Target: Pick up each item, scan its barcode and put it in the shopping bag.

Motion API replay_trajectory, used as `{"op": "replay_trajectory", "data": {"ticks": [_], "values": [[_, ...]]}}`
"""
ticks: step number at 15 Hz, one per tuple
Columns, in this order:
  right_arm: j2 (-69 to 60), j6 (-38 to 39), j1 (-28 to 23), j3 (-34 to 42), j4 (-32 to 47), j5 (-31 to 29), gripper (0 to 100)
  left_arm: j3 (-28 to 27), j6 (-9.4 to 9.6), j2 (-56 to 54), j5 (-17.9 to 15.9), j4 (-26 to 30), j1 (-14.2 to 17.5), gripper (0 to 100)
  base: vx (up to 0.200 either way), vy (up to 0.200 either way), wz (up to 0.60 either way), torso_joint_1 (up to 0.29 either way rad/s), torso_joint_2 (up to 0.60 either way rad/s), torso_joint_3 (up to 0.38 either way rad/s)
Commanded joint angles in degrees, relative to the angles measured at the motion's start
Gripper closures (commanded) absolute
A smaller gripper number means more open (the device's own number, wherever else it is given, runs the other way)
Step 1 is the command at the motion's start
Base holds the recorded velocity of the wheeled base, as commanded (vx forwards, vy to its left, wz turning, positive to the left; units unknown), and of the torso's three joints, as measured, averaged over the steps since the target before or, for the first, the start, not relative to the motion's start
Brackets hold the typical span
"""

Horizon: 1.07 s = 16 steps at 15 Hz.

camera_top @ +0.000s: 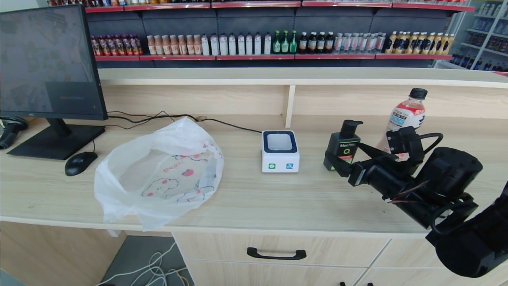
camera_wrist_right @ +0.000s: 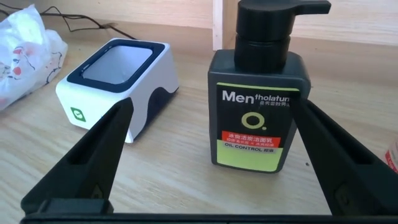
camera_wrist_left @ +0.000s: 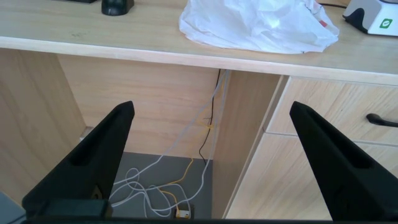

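Logging the left gripper [camera_wrist_left: 211, 112] low in front of the counter [camera_top: 258, 198], below the level of its front edge, fingers spread wide and gripping nothing, facing loose cables [camera_wrist_left: 149, 186] on the floor beneath. Logging the right gripper [camera_top: 342, 153] over the counter top, fingers likewise spread and empty, flanking the dark pump bottle [camera_wrist_right: 258, 106] standing upright on the right part of the top, and showing no clear contact with it. Judging the step in hand as the grasp of the first item, with scanning and bagging both to come. Needing next, on that reading, a squeeze on the bottle's flat body below the pump head, a straight lift, then a short carry leftward to the white barcode scanner [camera_top: 280, 151], turning whichever face carries the barcode toward its window, and finding no barcode on the front label. Having open counter top between bottle and scanner for that carry. Minding the drink bottle [camera_top: 405, 115] standing just behind and to the right of the pump bottle, close to the gripper's wrist and probably easy to tip. Noting the shopping bag [camera_top: 162, 171] slumped left of the scanner, appearing to gape toward the front, one fold coming close to the counter's front edge, contents impossible to make out. Listing farther left a mouse [camera_top: 80, 163] and a monitor [camera_top: 47, 59], and a scanner cord [camera_top: 234, 126] trailing behind the bag. Listing farther back a raised ledge [camera_top: 301, 75] with an upright divider [camera_top: 290, 101], likely limiting reach, and beyond it store shelves [camera_top: 254, 43] of bottled drinks.
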Motion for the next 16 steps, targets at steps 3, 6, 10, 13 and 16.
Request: {"op": "replay_trajectory", "data": {"ticks": [3,6,10,13,16], "values": [[1.4,0.1,0.1,-1.3,-0.1,0.0,0,0.0,-0.09,0.0,0.0,0.0,0.0,0,0.0,0.0,0.0,0.0,0.0,0.0],[1.7,0.1,-0.2,-1.8,0.0,0.0,0,0.0,0.0,0.0,0.0,0.0,0.0,0,0.0,0.0,0.0,0.0,0.0,0.0],[3.5,0.3,-0.6,-4.6,0.0,0.1,0,0.0,0.0,0.0,0.0,0.0,0.0,0,0.0,0.0,0.0,0.0,0.0,0.0],[4.6,0.3,-0.7,-6.3,0.0,0.1,0,0.0,0.0,0.0,0.0,0.0,0.0,0,0.0,0.0,0.0,0.0,0.0,0.0],[6.3,0.2,-0.7,-7.9,0.0,-0.1,0,0.0,0.09,0.0,0.0,0.0,0.0,0,0.0,0.0,0.0,0.0,0.0,0.0]]}}
